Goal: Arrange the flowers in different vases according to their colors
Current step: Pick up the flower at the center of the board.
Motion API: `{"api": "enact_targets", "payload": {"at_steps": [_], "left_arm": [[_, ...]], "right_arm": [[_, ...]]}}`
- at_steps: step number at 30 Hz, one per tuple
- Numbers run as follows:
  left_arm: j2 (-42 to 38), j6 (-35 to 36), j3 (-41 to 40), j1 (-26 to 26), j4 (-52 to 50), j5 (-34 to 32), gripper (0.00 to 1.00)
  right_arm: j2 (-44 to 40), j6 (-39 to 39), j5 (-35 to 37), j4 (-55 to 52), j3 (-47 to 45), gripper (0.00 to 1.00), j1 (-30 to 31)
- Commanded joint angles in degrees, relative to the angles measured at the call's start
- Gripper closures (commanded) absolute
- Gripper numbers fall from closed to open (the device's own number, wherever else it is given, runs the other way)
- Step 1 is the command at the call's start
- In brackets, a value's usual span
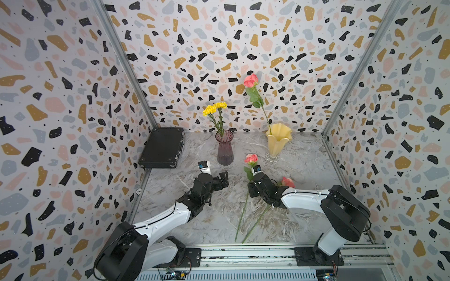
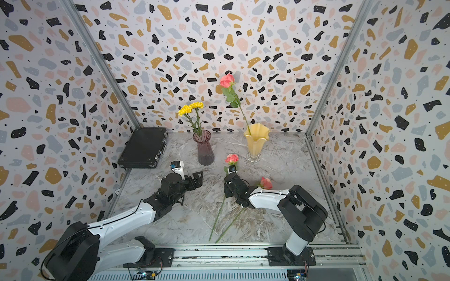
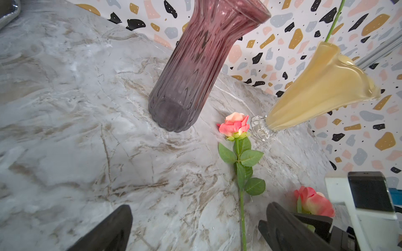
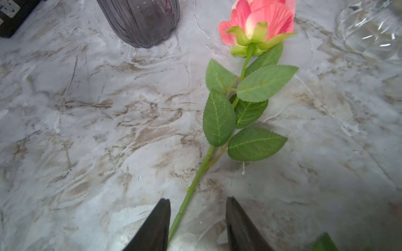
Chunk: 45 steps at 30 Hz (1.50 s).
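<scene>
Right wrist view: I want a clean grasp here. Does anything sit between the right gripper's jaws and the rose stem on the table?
Nothing visible does. The right gripper stands open, jaws either side of the rose stem, only bare table between; its leaves lie further up, clear.

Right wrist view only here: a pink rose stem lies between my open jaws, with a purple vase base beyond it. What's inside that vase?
Observer: The purple vase holds both yellow flowers.
Operator: So where do the pinks go?
Observer: The yellow vase holds one pink rose, standing upright.
Operator: Any other roses left out?
Observer: Two loose roses lie on the table, their stems running under the right arm.
</scene>
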Motion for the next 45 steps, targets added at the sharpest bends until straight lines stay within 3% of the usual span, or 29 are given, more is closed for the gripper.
{"api": "enact_targets", "payload": {"at_steps": [1, 6, 11, 14, 17, 23, 30, 38, 45], "left_arm": [[2.7, -2.8, -1.8, 0.1, 6.9, 3.1, 0.01], [3.6, -8.1, 3.2, 0.2, -8.3, -5.4, 0.01], [-0.1, -3.6, 1.7, 0.5, -8.0, -7.0, 0.01], [-3.6, -5.1, -0.3, 0.6, -9.4, -10.8, 0.00], [-5.6, -3.9, -2.9, 0.6, -4.9, -10.7, 0.01], [-3.1, -2.8, -1.1, 0.6, -6.7, -12.1, 0.01], [-1.6, -1.5, -0.4, 0.6, -3.3, -4.4, 0.00], [2.7, -9.2, 0.3, 0.7, -5.4, -8.0, 0.00], [3.9, -5.8, 3.3, 0.7, -9.2, -9.9, 0.01]], "right_arm": [[-0.6, 5.1, 4.5, -3.4, 2.2, 0.53, 0.0], [-1.2, 12.3, 12.6, -9.4, 2.8, 0.53, 0.3], [-3.8, 9.4, 5.1, -8.5, 2.8, 0.49, 0.3], [-3.7, 12.0, 2.6, -6.3, 1.1, 0.49, 0.3], [-1.8, 14.8, 0.9, -8.5, 2.4, 0.50, 0.3], [1.5, 16.1, -1.3, -12.4, 5.6, 0.51, 0.3], [3.5, 15.4, -0.5, -16.0, 8.0, 0.51, 1.0], [8.5, 11.0, -1.9, -17.2, 12.4, 0.52, 2.7], [11.8, 9.6, -0.2, -22.8, 17.5, 0.52, 4.2]]}}
